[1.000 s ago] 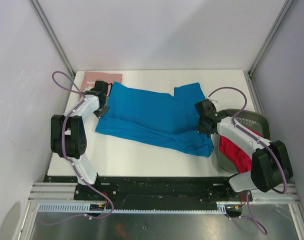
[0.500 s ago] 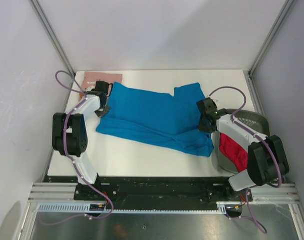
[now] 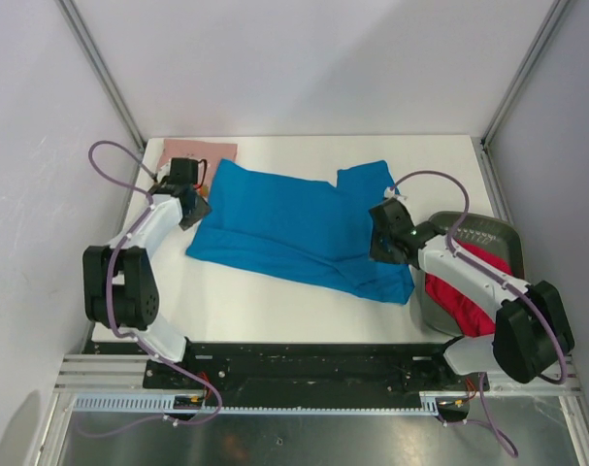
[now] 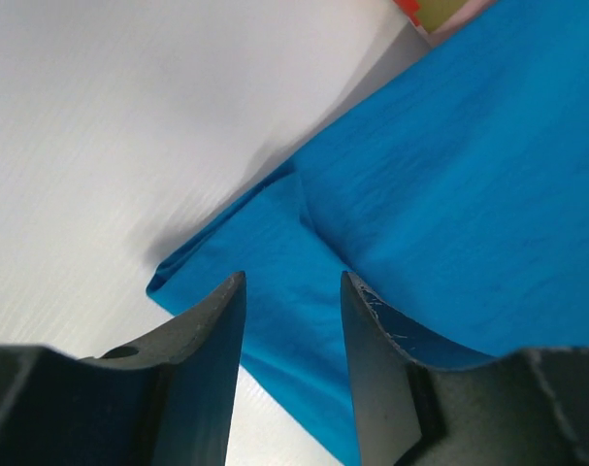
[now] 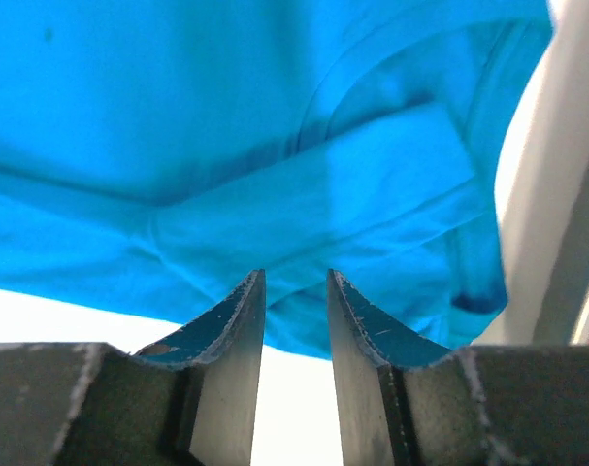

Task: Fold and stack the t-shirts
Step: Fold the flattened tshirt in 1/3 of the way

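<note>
The blue shirt lies spread on the table, a bit wrinkled. The left gripper hangs over its folded left corner, fingers a little apart, holding nothing. The right gripper is also empty, with a small gap, over the sleeve side. I think each should pinch both layers at an edge, then lift together. There is room on the near side. The basket with the red shirt crowds the right, and the pink item sits far left.

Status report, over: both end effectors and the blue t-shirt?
Left end effector open, over blue t-shirt edge. Right end effector open, empty. Red t-shirt in basket.
</note>
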{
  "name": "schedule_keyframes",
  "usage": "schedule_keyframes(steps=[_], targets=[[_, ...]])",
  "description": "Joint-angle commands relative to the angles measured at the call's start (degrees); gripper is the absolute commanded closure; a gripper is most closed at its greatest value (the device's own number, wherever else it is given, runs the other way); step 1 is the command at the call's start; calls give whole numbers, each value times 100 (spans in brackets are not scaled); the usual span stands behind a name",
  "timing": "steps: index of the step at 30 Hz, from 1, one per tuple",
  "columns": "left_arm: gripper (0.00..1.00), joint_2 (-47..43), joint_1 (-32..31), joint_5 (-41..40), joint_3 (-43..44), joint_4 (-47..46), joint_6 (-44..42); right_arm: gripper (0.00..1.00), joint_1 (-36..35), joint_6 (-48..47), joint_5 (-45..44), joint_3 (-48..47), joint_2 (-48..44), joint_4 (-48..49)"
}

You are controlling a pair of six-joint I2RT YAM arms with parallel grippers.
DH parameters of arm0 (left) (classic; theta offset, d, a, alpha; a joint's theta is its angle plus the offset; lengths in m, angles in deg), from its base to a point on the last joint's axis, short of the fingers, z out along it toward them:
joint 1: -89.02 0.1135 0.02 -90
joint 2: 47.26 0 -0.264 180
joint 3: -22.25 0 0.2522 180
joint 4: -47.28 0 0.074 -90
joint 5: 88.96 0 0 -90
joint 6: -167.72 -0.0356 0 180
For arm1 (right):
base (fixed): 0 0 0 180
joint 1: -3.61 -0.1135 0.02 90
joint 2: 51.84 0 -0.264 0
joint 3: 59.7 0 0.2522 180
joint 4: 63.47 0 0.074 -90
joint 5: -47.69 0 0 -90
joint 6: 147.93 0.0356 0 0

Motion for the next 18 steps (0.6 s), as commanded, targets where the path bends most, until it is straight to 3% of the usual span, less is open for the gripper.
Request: schedule_keyframes(steps=[1, 9, 18], targets=[[52, -517, 22, 354, -312, -123, -4, 64, -349, 457, 125, 437, -120, 72], [54, -698, 18, 503, -652, -185, -9, 56, -580, 702, 246, 827, 147, 527], [55, -664, 19, 546, -684, -225, -25, 56, -670, 776, 333, 940, 464, 762]])
